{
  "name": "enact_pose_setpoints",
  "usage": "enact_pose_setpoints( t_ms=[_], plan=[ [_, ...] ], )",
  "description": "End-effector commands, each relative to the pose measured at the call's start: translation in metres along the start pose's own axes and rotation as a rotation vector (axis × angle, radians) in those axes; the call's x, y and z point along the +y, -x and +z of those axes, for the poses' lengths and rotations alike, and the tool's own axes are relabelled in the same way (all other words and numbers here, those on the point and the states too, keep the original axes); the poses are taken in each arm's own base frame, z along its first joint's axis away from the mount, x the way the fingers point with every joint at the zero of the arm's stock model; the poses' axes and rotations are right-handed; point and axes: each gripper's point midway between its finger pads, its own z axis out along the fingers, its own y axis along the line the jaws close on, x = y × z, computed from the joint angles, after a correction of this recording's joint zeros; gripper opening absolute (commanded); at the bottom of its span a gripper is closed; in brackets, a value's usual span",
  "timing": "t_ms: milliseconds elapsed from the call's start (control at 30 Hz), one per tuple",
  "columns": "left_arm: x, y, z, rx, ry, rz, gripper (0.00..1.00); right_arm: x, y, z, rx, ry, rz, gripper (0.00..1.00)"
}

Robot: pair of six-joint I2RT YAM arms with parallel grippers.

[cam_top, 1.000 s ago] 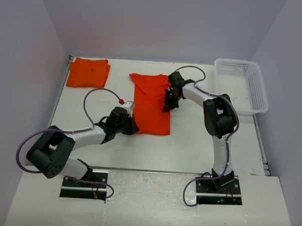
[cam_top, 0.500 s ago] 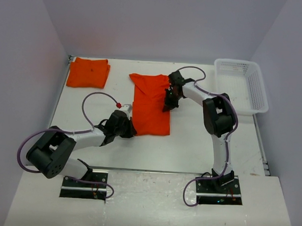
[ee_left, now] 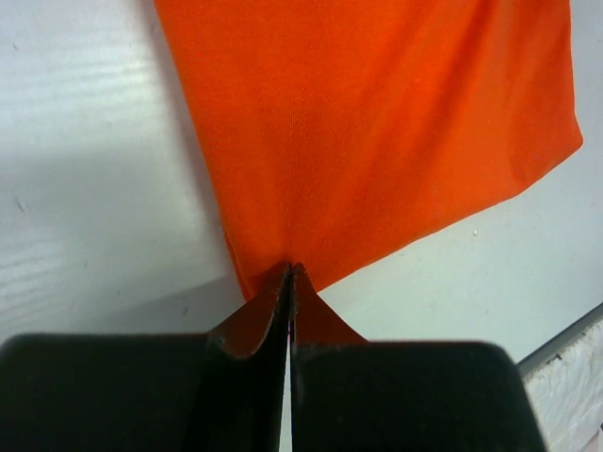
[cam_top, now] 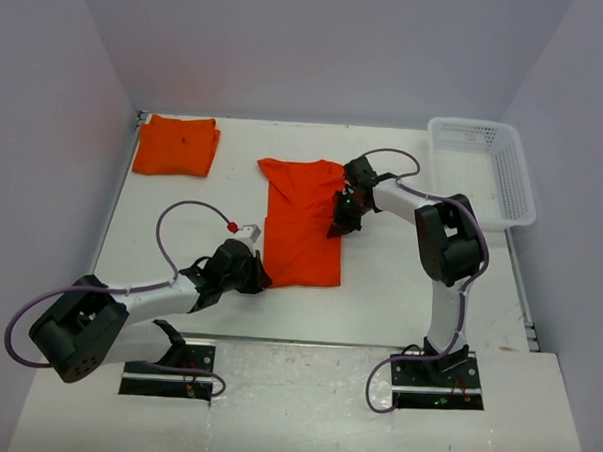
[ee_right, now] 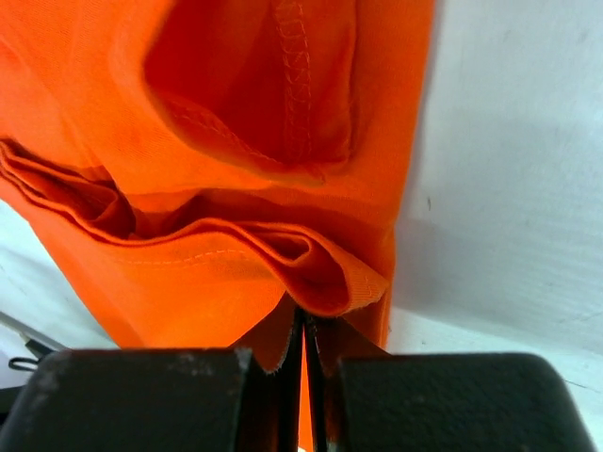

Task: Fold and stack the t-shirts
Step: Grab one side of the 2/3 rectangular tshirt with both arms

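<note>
Narrow-folded shirt (cam_top: 299, 226) drawn nearer across the tabletop (cam_top: 399, 280)
It has been slid toward the near edge and pulled flat, its near-left corner clamped in the left end effector (cam_top: 259, 277) and its right edge in the right end effector (cam_top: 339, 223); a crosswise fold is judged next.

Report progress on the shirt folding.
Done: one folded t-shirt lies at the far left corner. In hand: the left gripper and right gripper are shut on a second t-shirt, a long strip in the middle, at its near left corner and right edge. Left: finish folding it, then stack it on the first.
</note>
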Motion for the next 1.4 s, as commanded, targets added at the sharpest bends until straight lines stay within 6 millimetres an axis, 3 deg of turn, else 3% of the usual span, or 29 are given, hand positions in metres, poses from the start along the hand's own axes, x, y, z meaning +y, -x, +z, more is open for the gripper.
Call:
enact_pose_setpoints(
  t_ms=[0, 67, 167, 267, 400, 500, 633, 833, 933, 1000, 1067, 1100, 1133, 1200, 1233, 1300, 1367],
  plan=[
    [0.025, -0.037, -0.014, 0.089, 0.095, -0.027, 0.00, -0.026, -0.025, 0.004, 0.018, -0.063, 0.022, 0.00],
    [0.023, -0.046, -0.019, 0.101, 0.083, -0.024, 0.00, -0.036, -0.040, 0.005, 0.032, -0.078, 0.034, 0.00],
    [0.027, -0.056, -0.027, 0.106, 0.102, -0.027, 0.00, -0.033, -0.045, -0.001, 0.007, -0.055, 0.023, 0.00],
    [0.024, -0.059, -0.032, 0.098, 0.096, -0.027, 0.00, -0.038, -0.066, -0.002, 0.012, -0.063, 0.012, 0.00],
    [0.015, -0.059, -0.036, 0.082, 0.077, -0.017, 0.00, -0.034, -0.073, -0.005, -0.016, -0.036, -0.020, 0.00],
    [0.005, -0.056, -0.039, 0.063, 0.074, 0.008, 0.00, -0.030, -0.070, -0.008, -0.043, -0.018, -0.072, 0.00],
    [-0.003, -0.051, -0.045, 0.030, 0.115, 0.073, 0.00, -0.024, -0.048, -0.018, -0.122, -0.036, -0.167, 0.00],
    [-0.027, -0.034, -0.054, -0.031, 0.151, 0.166, 0.00, 0.012, -0.010, -0.067, -0.261, 0.008, -0.254, 0.03],
    [-0.034, -0.021, -0.058, -0.059, 0.201, 0.216, 0.00, 0.027, -0.008, -0.100, -0.316, 0.033, -0.263, 0.06],
    [-0.043, -0.008, -0.061, -0.077, 0.227, 0.241, 0.01, 0.035, -0.015, -0.125, -0.350, 0.058, -0.276, 0.10],
    [-0.037, 0.000, -0.064, -0.087, 0.288, 0.271, 0.11, 0.028, -0.028, -0.134, -0.348, 0.037, -0.254, 0.18],
    [-0.046, 0.009, -0.066, -0.104, 0.283, 0.267, 0.16, 0.027, -0.034, -0.139, -0.352, 0.042, -0.248, 0.21],
    [-0.048, 0.012, -0.067, -0.105, 0.286, 0.274, 0.30, 0.027, -0.040, -0.152, -0.380, 0.061, -0.229, 0.31],
    [-0.052, 0.019, -0.068, -0.105, 0.274, 0.285, 0.45, 0.011, -0.064, -0.146, -0.349, 0.057, -0.204, 0.42],
    [-0.051, 0.023, -0.067, -0.089, 0.257, 0.259, 0.49, 0.013, -0.074, -0.157, -0.366, 0.104, -0.195, 0.49],
    [-0.037, 0.032, -0.066, -0.084, 0.239, 0.222, 0.52, -0.002, -0.100, -0.148, -0.334, 0.123, -0.168, 0.53],
    [-0.047, 0.033, -0.065, -0.057, 0.106, 0.193, 0.56, -0.007, -0.128, -0.145, -0.309, 0.189, -0.143, 0.55]
  ],
)
